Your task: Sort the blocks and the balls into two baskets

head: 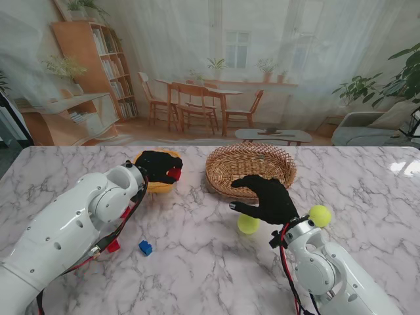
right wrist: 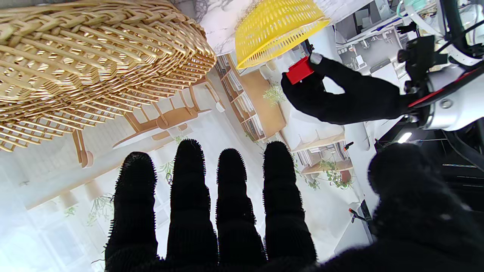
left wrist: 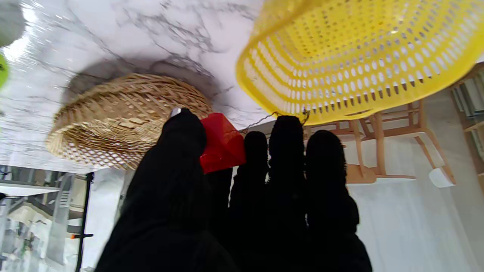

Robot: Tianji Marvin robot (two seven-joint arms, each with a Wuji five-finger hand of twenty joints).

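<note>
The left hand (head: pixel 157 164) hangs over the yellow basket (head: pixel 159 185), its thumb and fingers (left wrist: pixel 181 128) pinching a red block (head: pixel 174 174); the left wrist view shows the block (left wrist: pixel 221 145) caught near the fingertips, close to the basket's rim. It looks small, rigid and light, with flat faces that suit a two-sided pinch, though smooth plastic could slip if the hold loosens early. The right hand (head: pixel 269 197) hovers with its fingers (right wrist: pixel 189 181) spread and holding nothing, between the wicker basket (head: pixel 249 167) and two yellow-green balls (head: pixel 248 224), one partly under the hand, the other (head: pixel 319 214) to its right. The balls will likely roll at a nudge, so wrapping the fingers around the widest part seems safest. A blue block (head: pixel 145 247) and another red piece (head: pixel 113 245) lie on the worktop (head: pixel 197 275) nearer to me, by the left arm.
</note>
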